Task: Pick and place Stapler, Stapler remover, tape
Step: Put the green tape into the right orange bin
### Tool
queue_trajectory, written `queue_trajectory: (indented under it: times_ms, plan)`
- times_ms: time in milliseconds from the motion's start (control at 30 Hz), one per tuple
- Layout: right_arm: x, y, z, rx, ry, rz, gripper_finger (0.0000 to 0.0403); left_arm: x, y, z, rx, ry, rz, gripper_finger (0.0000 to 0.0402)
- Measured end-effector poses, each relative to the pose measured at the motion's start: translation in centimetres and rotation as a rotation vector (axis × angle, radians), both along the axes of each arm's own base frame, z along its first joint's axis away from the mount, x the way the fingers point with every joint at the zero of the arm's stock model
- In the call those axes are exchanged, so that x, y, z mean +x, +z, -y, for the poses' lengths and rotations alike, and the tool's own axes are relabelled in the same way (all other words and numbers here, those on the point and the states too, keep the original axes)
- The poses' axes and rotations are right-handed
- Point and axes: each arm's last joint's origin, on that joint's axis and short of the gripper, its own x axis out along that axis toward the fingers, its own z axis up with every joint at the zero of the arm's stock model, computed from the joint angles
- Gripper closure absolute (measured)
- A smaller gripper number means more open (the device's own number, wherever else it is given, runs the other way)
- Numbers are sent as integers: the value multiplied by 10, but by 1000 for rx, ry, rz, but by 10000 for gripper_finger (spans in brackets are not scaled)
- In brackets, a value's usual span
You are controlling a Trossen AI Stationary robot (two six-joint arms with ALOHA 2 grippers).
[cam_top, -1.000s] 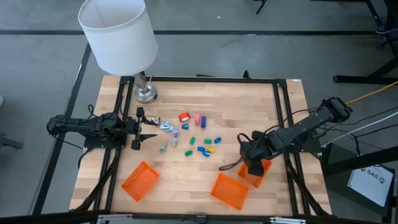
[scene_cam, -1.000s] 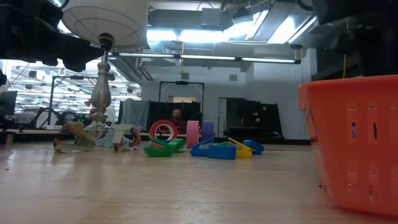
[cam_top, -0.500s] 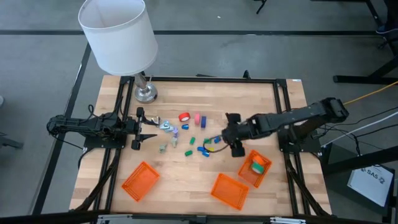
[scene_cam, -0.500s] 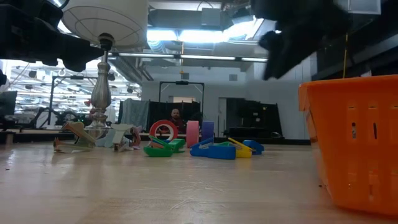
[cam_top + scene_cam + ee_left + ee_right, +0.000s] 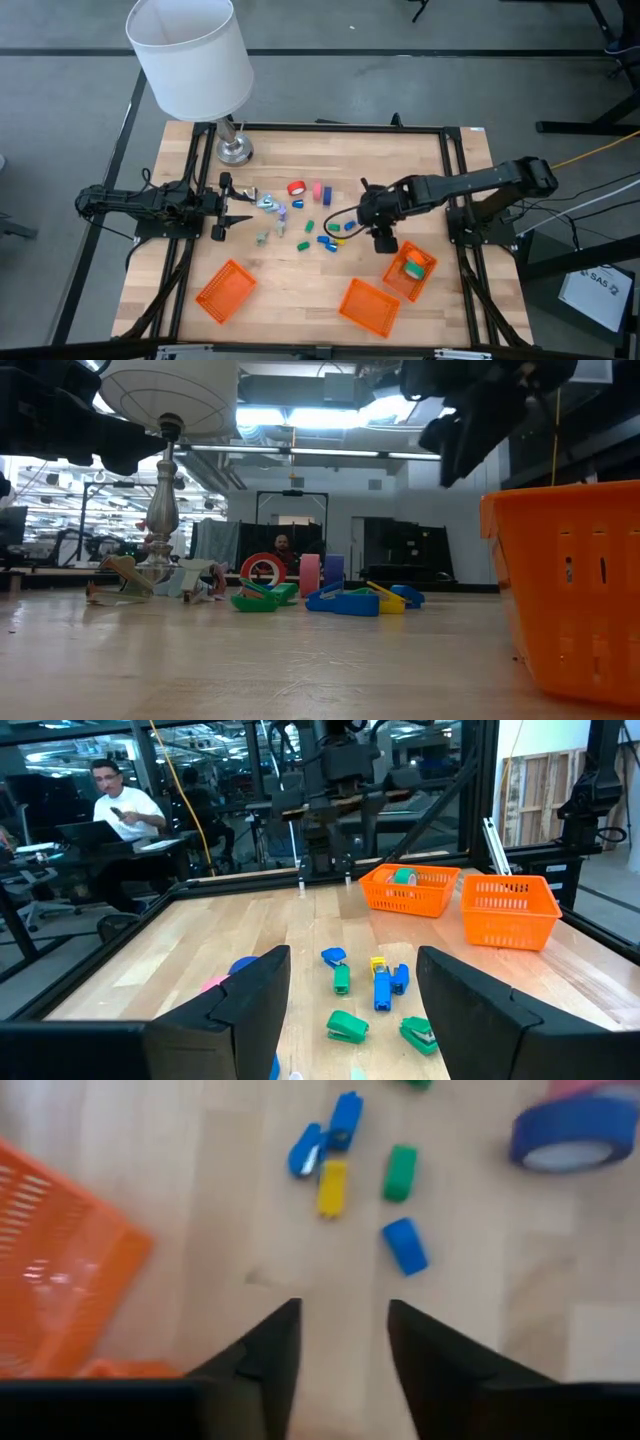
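Red [image 5: 296,188], pink [image 5: 316,191] and blue [image 5: 570,1135] tape rolls stand on the table's far middle. Small blue [image 5: 405,1245], yellow [image 5: 332,1185] and green [image 5: 400,1172] staplers lie scattered near them. Pale stapler removers [image 5: 268,203] lie farther left. A green roll and an orange roll [image 5: 414,266] lie inside the right-hand orange basket [image 5: 398,282]. My right gripper [image 5: 345,1315] hangs above bare wood just right of the staplers, tilted down, open, with nothing between its fingers. My left gripper [image 5: 240,205] waits level at the left, open.
A lamp with a white shade [image 5: 190,55] stands on its metal base [image 5: 235,150] at the far left. Two more orange baskets [image 5: 225,290] [image 5: 368,305] sit along the near edge. Bare wood lies between the staplers and the baskets.
My right gripper has left the right-hand basket and swung toward the table's left and far side, ending beside the staplers. The basket it covered now shows a green and an orange roll inside.
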Motion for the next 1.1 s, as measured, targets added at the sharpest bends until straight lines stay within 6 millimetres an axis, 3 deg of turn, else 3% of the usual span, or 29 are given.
queue_trajectory:
  times_ms: [233, 433, 667, 1100]
  plan:
    - [-17, -6, -34, 217, -86, -176, 392, 0, 0, 0, 0, 0, 0, 186]
    - [-37, -25, -63, 333, -195, -351, 391, 0, 0, 0, 0, 0, 0, 186]
    - [-56, -50, -84, 442, -343, -517, 392, 0, 0, 0, 0, 0, 0, 185]
    - [-77, -84, -79, 350, -487, -583, 395, 0, 0, 0, 0, 0, 0, 186]
